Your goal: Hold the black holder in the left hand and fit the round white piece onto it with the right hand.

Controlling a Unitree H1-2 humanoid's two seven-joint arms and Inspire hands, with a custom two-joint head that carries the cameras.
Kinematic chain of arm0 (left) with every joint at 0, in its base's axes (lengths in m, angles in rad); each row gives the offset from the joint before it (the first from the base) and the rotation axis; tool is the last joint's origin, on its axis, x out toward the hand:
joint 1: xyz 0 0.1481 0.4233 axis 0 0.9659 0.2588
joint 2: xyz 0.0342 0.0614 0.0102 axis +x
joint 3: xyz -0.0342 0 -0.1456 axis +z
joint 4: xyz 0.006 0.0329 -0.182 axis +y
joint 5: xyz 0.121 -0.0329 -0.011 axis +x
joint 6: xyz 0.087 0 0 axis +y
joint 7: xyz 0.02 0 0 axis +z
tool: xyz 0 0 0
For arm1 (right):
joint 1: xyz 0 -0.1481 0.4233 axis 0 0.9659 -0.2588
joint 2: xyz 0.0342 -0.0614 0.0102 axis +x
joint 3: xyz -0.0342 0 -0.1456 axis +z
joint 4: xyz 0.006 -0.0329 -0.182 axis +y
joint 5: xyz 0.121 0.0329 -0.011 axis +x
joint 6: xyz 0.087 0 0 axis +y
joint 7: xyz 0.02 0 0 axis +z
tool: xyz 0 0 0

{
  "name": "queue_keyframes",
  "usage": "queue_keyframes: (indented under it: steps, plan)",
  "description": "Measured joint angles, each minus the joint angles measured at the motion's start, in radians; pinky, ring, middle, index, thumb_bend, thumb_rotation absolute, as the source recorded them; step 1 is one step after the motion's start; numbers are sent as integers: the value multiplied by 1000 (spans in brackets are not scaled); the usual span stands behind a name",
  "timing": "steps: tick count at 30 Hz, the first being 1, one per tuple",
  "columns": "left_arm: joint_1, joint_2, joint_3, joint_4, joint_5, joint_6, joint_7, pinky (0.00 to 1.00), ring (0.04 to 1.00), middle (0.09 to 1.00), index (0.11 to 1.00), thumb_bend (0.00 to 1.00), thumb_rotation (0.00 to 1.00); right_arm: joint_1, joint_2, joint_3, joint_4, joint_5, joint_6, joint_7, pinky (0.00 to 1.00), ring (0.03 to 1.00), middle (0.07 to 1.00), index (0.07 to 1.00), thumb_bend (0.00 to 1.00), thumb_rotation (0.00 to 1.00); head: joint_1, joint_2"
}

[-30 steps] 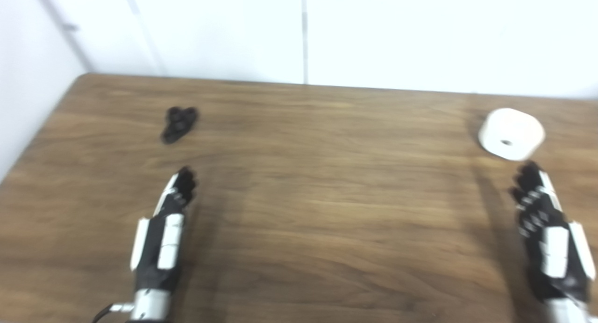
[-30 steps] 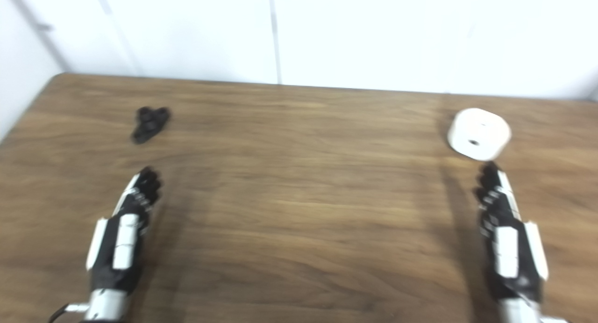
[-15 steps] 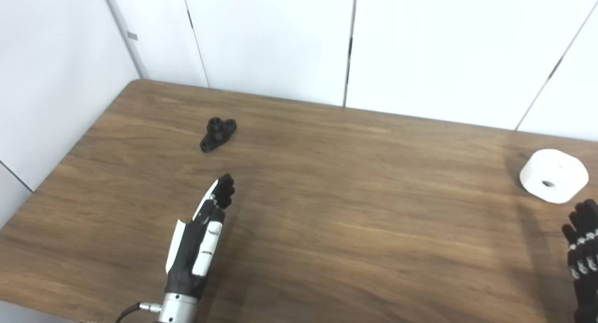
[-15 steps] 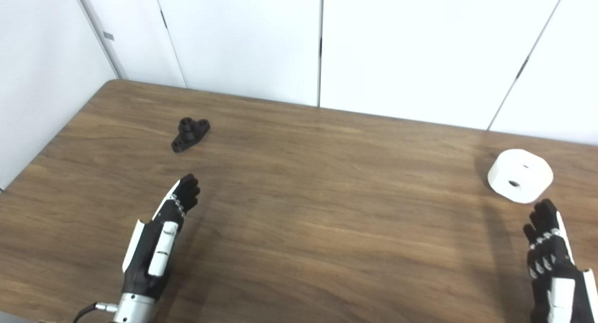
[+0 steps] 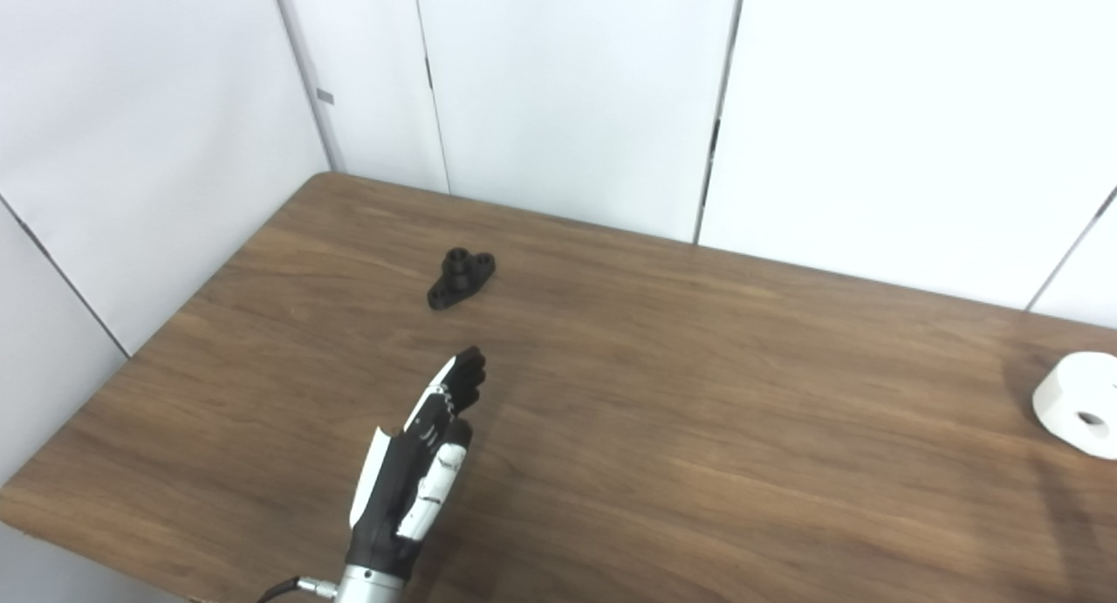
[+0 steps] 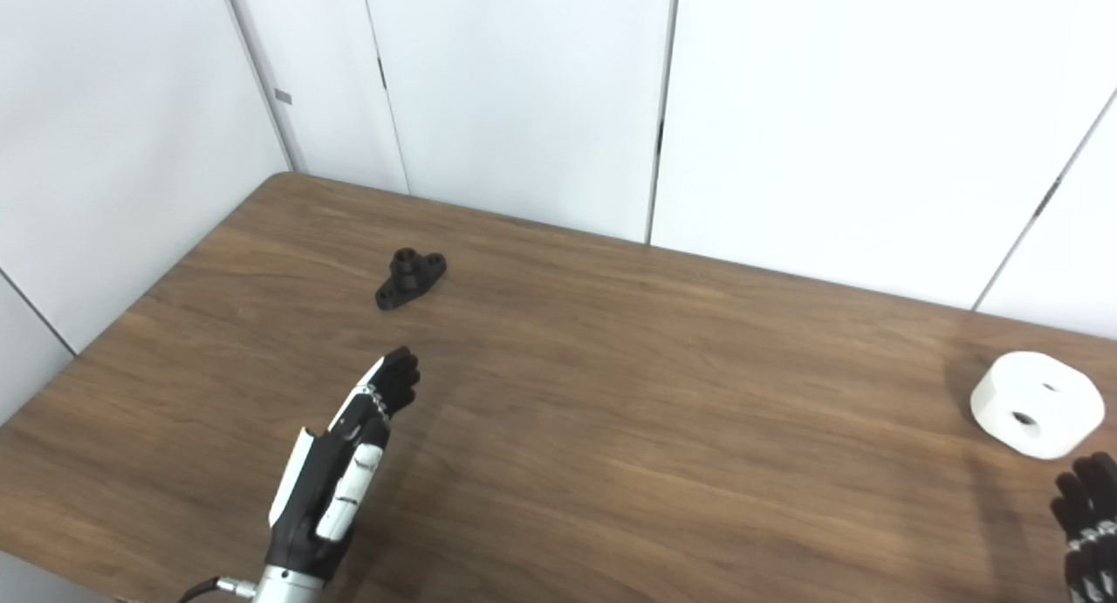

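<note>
the task looks barely begun, judging by how things lie. the black holder [image 5: 461, 278], a small flanged bracket w/ a raised boss and holes, lies flat on the wooden table [image 5: 663, 394] toward the far left, untouched. the round white piece [image 6: 1036, 403], a thick disc w/ a centre hole, sits near the table's right edge, well apart from the holder.

the left hand [image 5: 419, 463] hovers over the near left of the table, edge-on, fingers stretched out straight and pointed roughly toward the holder, holding nothing. it's near the holder but clearly short of it, w/ bare wood between them.

the right hand [image 6: 1086, 529] shows only at the bottom right corner of the right eye view: dark fingertips [image 6: 1082, 489] pointing up toward the white piece, just short of it. it grips nothing, but most of it is cut off, so how far its fingers spread can't be told. in the left eye view it isn't visible at all.

nothing's done yet: no grasp on either part. left to do, by this reading: left hand reaches and picks up the holder, right hand takes the white piece, both bring the parts together mid-table, then the piece's hole gets lined up w/ the holder's boss and pushed on.
</note>
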State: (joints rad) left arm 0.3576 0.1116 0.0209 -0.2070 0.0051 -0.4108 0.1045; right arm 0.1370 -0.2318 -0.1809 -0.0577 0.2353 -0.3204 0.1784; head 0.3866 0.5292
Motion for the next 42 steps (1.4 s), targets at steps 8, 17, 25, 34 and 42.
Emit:
queue_keyframes:
  steps: [8, 17, 25, 34, 42]
  plan:
    - [0, 0, -7, -1, 28, 8, 14, 930, 923, 923, 917, 547, 771, 1, 2, -4, -2, 2, 1, -9, 949, 941, 929, 916, 698, 894, -23, 9]
    - [3, -2, -5, -22, 130, 46, 69, 827, 865, 869, 870, 465, 390, 2, -2, 3, -4, -6, 2, 2, 1000, 996, 982, 967, 803, 973, -41, 11]
    - [7, -3, 24, -159, 341, 277, 94, 833, 871, 858, 823, 650, 259, 22, -7, 1, -17, 3, 18, 13, 1000, 990, 976, 964, 804, 983, -46, 20]
    - [-76, 31, 71, -261, 476, 549, 29, 885, 907, 894, 816, 673, 355, 43, -12, 0, -37, -14, 58, 5, 1000, 981, 970, 953, 799, 995, -51, 23]
    - [-235, 89, 132, -284, 512, 713, -50, 883, 931, 915, 814, 696, 382, 43, -9, 3, -43, -14, 61, 6, 1000, 963, 958, 939, 792, 972, -60, 20]
